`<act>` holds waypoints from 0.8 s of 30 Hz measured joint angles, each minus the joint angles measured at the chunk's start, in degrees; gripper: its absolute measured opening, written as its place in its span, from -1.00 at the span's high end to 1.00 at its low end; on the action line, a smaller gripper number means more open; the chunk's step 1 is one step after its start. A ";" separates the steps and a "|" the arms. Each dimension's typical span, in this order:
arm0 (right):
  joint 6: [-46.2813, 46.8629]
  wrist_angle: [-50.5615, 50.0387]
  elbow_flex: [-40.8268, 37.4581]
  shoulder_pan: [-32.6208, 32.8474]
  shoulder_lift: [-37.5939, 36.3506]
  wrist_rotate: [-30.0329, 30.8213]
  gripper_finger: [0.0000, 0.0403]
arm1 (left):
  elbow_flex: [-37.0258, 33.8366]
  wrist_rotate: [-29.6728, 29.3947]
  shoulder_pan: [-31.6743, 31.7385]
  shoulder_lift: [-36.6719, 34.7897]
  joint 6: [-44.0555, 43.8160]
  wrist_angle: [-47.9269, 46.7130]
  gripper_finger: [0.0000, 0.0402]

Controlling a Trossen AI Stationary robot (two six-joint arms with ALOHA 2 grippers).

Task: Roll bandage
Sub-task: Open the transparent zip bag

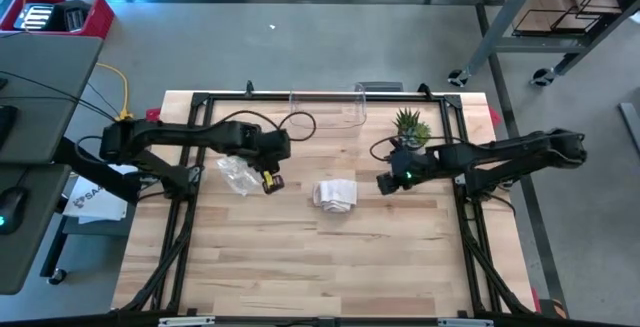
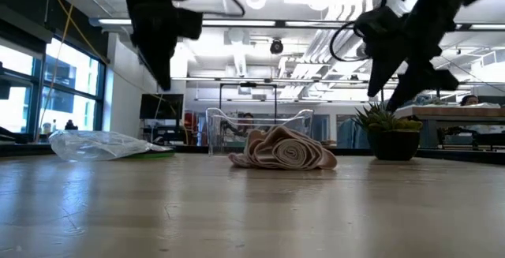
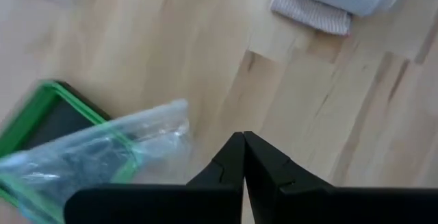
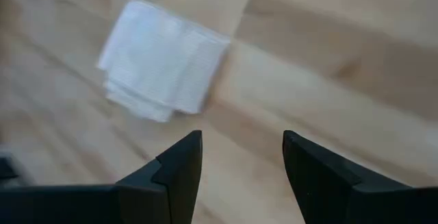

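Bandage [image 1: 335, 194]: loose on table [image 1: 300, 267]
Left fingers [image 3: 244, 157]: closed, empty, left of bandage
Right fingers [image 4: 179, 162]: open, empty, right of bandage

Left wrist view: bandage [image 3: 335, 1] cut off by the frame's top edge. Plastic bag [image 3: 89, 159] and green-rimmed object [image 3: 27, 118] beneath it cut off at lower left; contents indistinguishable.

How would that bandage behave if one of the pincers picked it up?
The bandage would probably sag and unwind, since it lies in a loose spiral roll. It looks like soft, thin cloth, so likely light. Slumped flat on the table, it seems unlikely to roll away.
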 joint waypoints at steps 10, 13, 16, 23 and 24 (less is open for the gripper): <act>11.67 27.70 -8.82 2.13 0.17 -3.98 0.04 | 0.41 6.48 13.54 5.53 18.71 -1.68 0.46; 12.95 28.63 -8.46 3.35 0.17 -3.14 0.04 | 2.76 6.87 16.13 10.40 25.83 -8.49 0.23; 14.63 29.24 -8.06 3.98 0.17 -1.73 0.04 | 8.19 3.78 17.38 16.77 29.24 -16.54 0.04; 18.77 29.09 -8.03 4.25 0.17 1.17 0.04 | 22.45 -0.68 17.56 29.21 34.79 -25.36 -0.17; 18.94 29.06 -8.03 4.15 0.17 1.34 0.04 | 24.11 -1.22 17.19 30.45 35.63 -24.91 -0.17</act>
